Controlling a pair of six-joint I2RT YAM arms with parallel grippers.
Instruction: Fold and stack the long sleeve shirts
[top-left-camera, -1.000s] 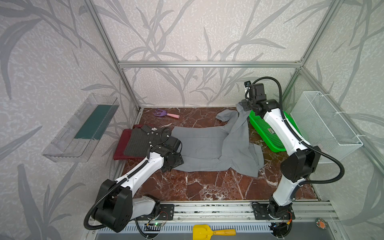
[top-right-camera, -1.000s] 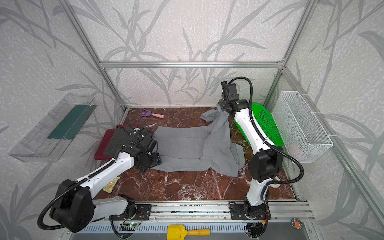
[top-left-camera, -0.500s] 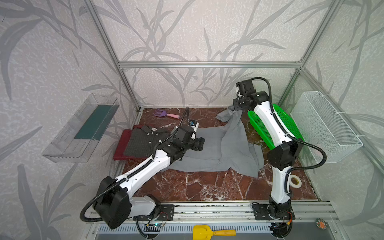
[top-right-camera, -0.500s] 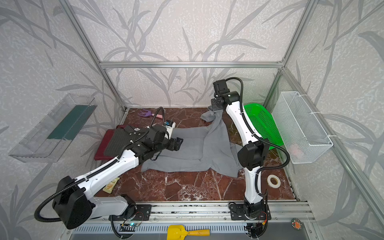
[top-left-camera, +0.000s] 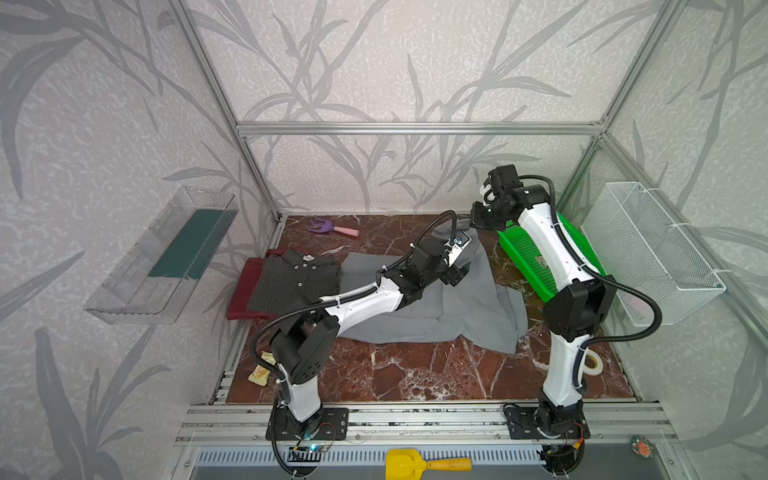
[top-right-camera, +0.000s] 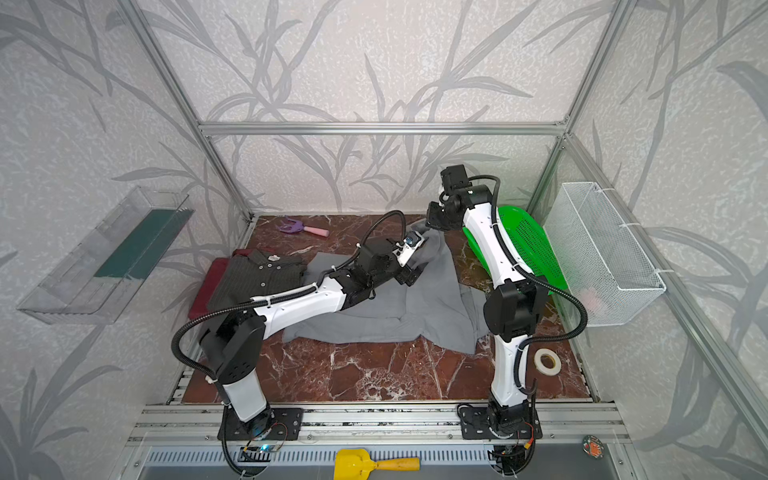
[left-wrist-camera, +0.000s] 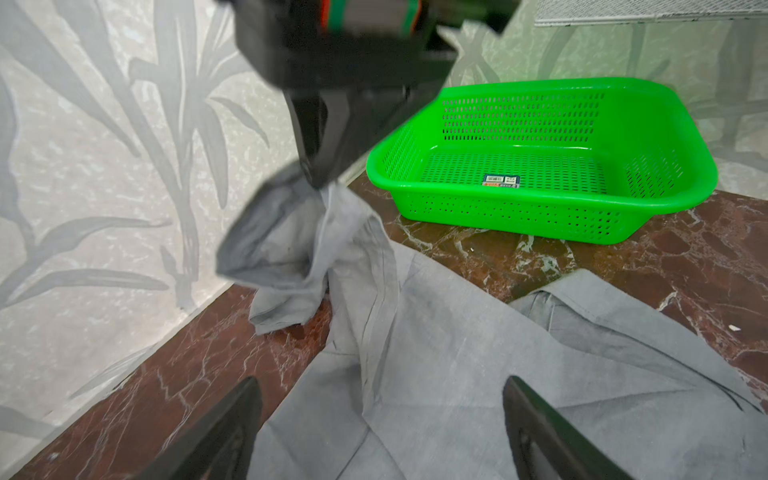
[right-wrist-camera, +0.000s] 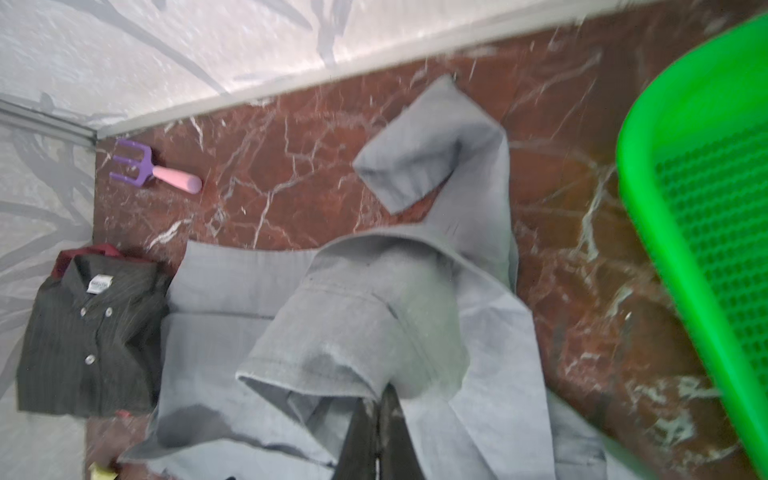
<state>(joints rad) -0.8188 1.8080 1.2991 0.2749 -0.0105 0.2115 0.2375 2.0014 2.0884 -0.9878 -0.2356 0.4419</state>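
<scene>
Right gripper (left-wrist-camera: 320, 183): clenched on a sleeve end of the light grey shirt (top-left-camera: 415, 307). We see the cloth hanging from it, lifted off the floor near the back corner of the green basket (left-wrist-camera: 540, 208).
Left gripper (left-wrist-camera: 382, 399): released, fingers (left-wrist-camera: 232, 415) spread wide with nothing between them. It hovers over the shirt's body, farther from the basket than the right gripper.
Light grey shirt: spread on the marble floor beside the basket. In the left wrist view we see a strip of bare floor between the two.
Dark pinstriped shirt (top-left-camera: 291, 282): folded, lying on the maroon shirt (top-left-camera: 245, 286), beyond the grey shirt and well apart from the basket.
Purple toy fork (top-left-camera: 328, 227): by the back wall, well apart from the basket.
Wire basket (top-left-camera: 648, 249): on the side wall, just past the green basket.
Tape roll (top-right-camera: 547, 360): on the floor near the basket's front end.
</scene>
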